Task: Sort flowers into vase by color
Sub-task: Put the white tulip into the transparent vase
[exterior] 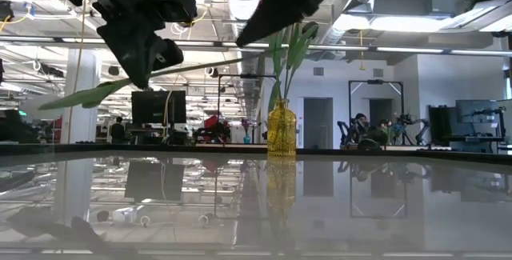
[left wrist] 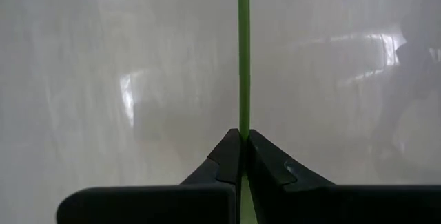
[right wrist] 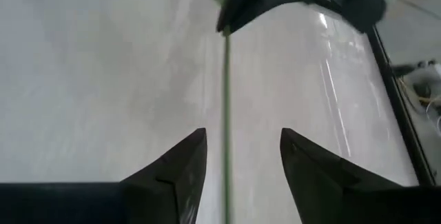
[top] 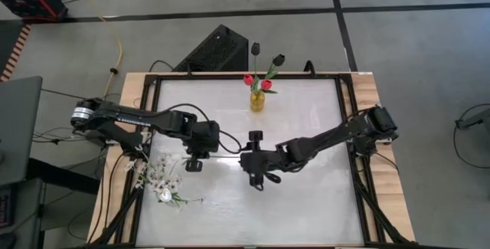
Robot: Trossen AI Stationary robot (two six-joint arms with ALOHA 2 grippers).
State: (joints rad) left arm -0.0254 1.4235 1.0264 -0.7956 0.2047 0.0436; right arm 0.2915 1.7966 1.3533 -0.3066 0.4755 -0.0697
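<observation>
My left gripper (left wrist: pixel 242 136) is pinched closed on a thin green flower stem (left wrist: pixel 242 58) above mid-table, while my right gripper (right wrist: pixel 236 156) is about half open with the same stem (right wrist: pixel 225 100) running between its fingers, untouched. I judge the stem light, springy and slick, so the hold belongs on bare stalk away from the bud. The amber vase (top: pixel 257 100) stands at the table's far edge holding red and black tulips; the white flowers (top: pixel 162 178) lie near-left.

Two dark jointed arms (silver band on the left).
</observation>
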